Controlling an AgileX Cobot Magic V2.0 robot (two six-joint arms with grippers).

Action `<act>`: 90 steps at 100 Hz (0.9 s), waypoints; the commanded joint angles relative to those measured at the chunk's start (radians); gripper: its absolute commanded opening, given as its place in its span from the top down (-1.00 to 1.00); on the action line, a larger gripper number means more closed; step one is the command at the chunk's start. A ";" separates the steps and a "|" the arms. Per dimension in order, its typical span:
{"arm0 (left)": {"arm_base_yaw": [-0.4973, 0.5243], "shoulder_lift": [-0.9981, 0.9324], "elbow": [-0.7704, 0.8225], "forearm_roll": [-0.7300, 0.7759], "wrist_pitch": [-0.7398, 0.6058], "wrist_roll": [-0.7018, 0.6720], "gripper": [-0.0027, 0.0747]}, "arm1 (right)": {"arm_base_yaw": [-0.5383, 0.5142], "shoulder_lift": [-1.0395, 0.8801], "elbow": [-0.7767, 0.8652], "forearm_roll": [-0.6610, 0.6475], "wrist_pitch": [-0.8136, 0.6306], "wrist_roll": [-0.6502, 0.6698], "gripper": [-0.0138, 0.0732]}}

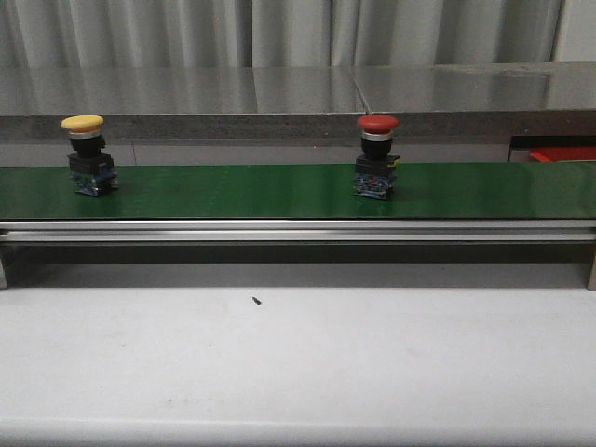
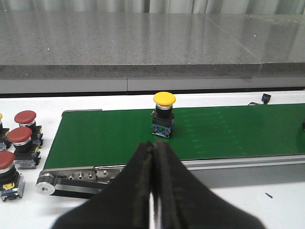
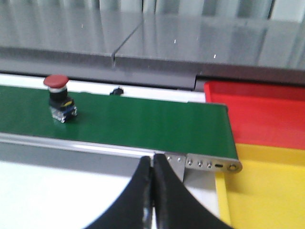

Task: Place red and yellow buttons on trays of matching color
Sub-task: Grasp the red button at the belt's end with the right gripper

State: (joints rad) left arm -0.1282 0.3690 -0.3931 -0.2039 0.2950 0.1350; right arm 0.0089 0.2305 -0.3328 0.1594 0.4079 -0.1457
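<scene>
A yellow button (image 1: 84,149) stands on the green conveyor belt (image 1: 242,191) at the left, and a red button (image 1: 377,154) stands on it right of centre. The left wrist view shows the yellow button (image 2: 163,113) ahead of my left gripper (image 2: 153,151), which is shut and empty, short of the belt's near rail. The right wrist view shows the red button (image 3: 59,97) on the belt, far from my right gripper (image 3: 152,164), also shut and empty. A red tray (image 3: 257,114) and a yellow tray (image 3: 267,191) lie past the belt's end. Neither gripper shows in the front view.
Several spare red buttons (image 2: 21,136) stand on the white table beside the belt's roller end (image 2: 45,188). A grey ledge (image 1: 298,93) runs behind the belt. A small dark speck (image 1: 255,300) lies on the white table (image 1: 298,363). A corner of the red tray (image 1: 563,154) shows at far right.
</scene>
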 commanded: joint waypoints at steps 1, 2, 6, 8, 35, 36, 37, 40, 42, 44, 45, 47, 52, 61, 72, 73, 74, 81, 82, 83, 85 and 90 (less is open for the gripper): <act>-0.006 0.004 -0.028 -0.009 -0.088 -0.004 0.98 | -0.005 0.151 -0.170 0.009 0.104 -0.002 0.82; -0.006 0.004 -0.028 -0.009 -0.088 -0.004 0.98 | -0.005 0.164 -0.195 0.009 0.115 -0.002 0.82; -0.006 0.004 -0.028 -0.009 -0.088 -0.004 0.98 | -0.005 0.239 -0.255 0.009 0.176 -0.002 0.82; -0.006 0.004 -0.028 -0.009 -0.088 -0.004 0.98 | -0.005 0.276 -0.290 0.009 0.201 -0.002 0.82; -0.006 0.004 -0.028 -0.009 -0.088 -0.004 0.98 | -0.005 0.636 -0.544 0.077 0.286 -0.002 0.82; -0.006 0.004 -0.028 -0.009 -0.088 -0.004 0.98 | -0.005 0.643 -0.547 0.078 0.285 -0.002 0.82; -0.006 0.004 -0.028 -0.009 -0.088 -0.004 0.98 | -0.005 0.650 -0.552 0.078 0.285 -0.002 0.82; -0.006 0.004 -0.028 -0.009 -0.088 -0.004 0.98 | -0.005 0.683 -0.561 0.078 0.285 -0.002 0.82; -0.006 0.004 -0.028 -0.009 -0.088 -0.004 0.98 | -0.005 0.702 -0.567 0.078 0.287 -0.002 0.81; -0.006 0.004 -0.028 -0.009 -0.088 -0.004 0.98 | -0.005 0.715 -0.572 0.078 0.291 -0.002 0.79; -0.006 0.004 -0.028 -0.009 -0.088 -0.004 0.98 | -0.005 0.726 -0.574 0.078 0.293 -0.002 0.78; -0.006 0.004 -0.028 -0.009 -0.088 -0.004 0.98 | -0.005 0.743 -0.578 0.079 0.296 -0.002 0.74; -0.006 0.004 -0.028 -0.009 -0.088 -0.004 0.98 | -0.005 0.775 -0.583 0.084 0.301 -0.002 0.61; -0.006 0.004 -0.028 -0.009 -0.088 -0.004 0.98 | -0.002 0.816 -0.584 0.092 0.303 -0.006 0.14; -0.006 0.004 -0.028 -0.009 -0.088 -0.004 0.98 | -0.001 0.838 -0.585 0.093 0.299 -0.005 -0.64; -0.006 0.004 -0.028 -0.009 -0.088 -0.004 0.98 | -0.001 0.840 -0.585 0.093 0.297 -0.005 -0.68; -0.006 0.004 -0.028 -0.009 -0.088 -0.004 0.98 | -0.001 0.841 -0.585 0.093 0.296 -0.005 -0.76; -0.006 0.004 -0.028 -0.009 -0.088 -0.004 0.98 | -0.001 0.850 -0.591 0.093 0.285 -0.033 -0.81; -0.006 0.004 -0.028 -0.009 -0.088 -0.004 0.98 | -0.001 0.853 -0.592 0.093 0.283 -0.040 -0.80; -0.006 0.004 -0.028 -0.009 -0.088 -0.004 0.98 | -0.001 0.855 -0.593 0.093 0.279 -0.043 -0.79; -0.006 0.004 -0.028 -0.009 -0.088 -0.004 0.98 | -0.001 0.858 -0.596 0.093 0.274 -0.051 -0.78; -0.006 0.004 -0.028 -0.009 -0.088 -0.004 0.98 | -0.001 0.873 -0.606 0.093 0.269 -0.069 -0.76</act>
State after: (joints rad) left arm -0.1282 0.3690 -0.3931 -0.2039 0.2906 0.1350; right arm 0.0089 1.1005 -0.8912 0.2367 0.7458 -0.1754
